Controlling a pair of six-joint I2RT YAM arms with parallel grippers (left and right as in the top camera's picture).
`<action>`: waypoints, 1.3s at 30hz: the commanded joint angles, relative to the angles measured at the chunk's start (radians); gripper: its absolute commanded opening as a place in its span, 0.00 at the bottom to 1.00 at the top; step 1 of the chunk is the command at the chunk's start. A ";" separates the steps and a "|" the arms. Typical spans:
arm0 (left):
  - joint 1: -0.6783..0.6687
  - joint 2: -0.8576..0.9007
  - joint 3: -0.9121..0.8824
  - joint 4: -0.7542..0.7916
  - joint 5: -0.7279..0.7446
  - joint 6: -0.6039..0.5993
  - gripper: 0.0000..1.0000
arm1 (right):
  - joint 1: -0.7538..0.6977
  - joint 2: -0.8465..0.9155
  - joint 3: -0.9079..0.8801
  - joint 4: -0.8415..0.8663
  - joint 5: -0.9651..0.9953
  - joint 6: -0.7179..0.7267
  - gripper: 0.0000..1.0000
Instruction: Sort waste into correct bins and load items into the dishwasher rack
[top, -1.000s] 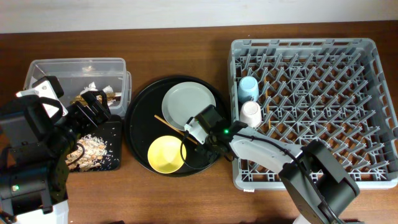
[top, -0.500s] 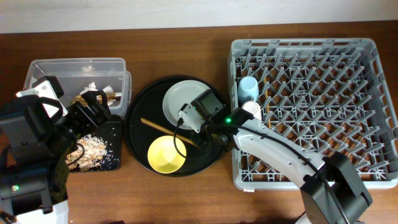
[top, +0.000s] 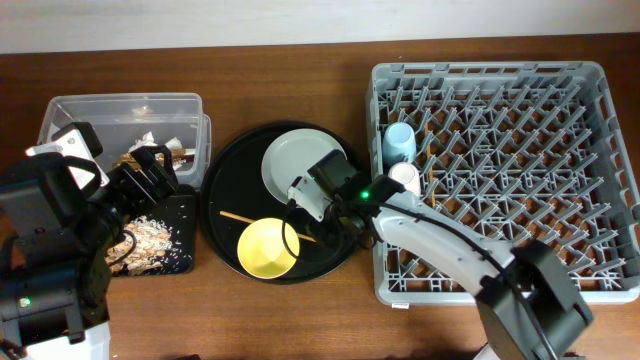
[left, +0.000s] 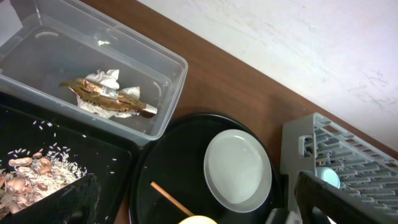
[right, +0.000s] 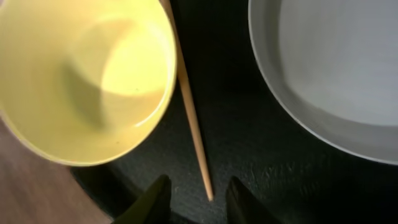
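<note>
**Chopstick end between the right pincer's parted fingers**

One wooden chopstick (right: 189, 112) lies flat on the round black tray (top: 225, 180). It sits between one yellow bowl (top: 267, 248) at the tray's 6 o'clock and one grey-green plate (top: 300, 160) at its 12 o'clock. In the right wrist view, the stick's near end sits in the gap of the right pincer (right: 196, 202). Its fingers are spread wider than the stick and grip nothing. Whether either finger touches the stick cannot be told.

At the table's 3 o'clock stands one grey dishwasher rack (top: 520, 290). It holds two cups along its 9 o'clock edge: one blue cup (top: 399, 142), and one pale cup (top: 404, 180) just beside it at its 6 o'clock.

At the table's 10 o'clock, one clear tub (left: 168, 68) holds one white tissue (left: 111, 77) with one gold-brown wrapper (left: 109, 94) lying across it. Just beside the tub, at its 6 o'clock, one shallow black tray (left: 99, 146) holds a patch of brownish food scraps (left: 28, 171). The left pincer (left: 196, 193) hangs over these two bins, its fingers wide apart and empty.
</note>
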 joint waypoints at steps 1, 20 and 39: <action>0.002 -0.002 0.006 0.002 -0.010 0.019 0.99 | 0.006 0.076 -0.016 0.028 -0.010 -0.018 0.19; 0.002 -0.002 0.006 0.002 -0.010 0.019 0.99 | 0.019 0.203 -0.016 0.048 -0.050 -0.040 0.27; 0.002 -0.002 0.006 0.002 -0.010 0.019 0.99 | 0.016 0.166 0.088 -0.101 0.034 -0.040 0.04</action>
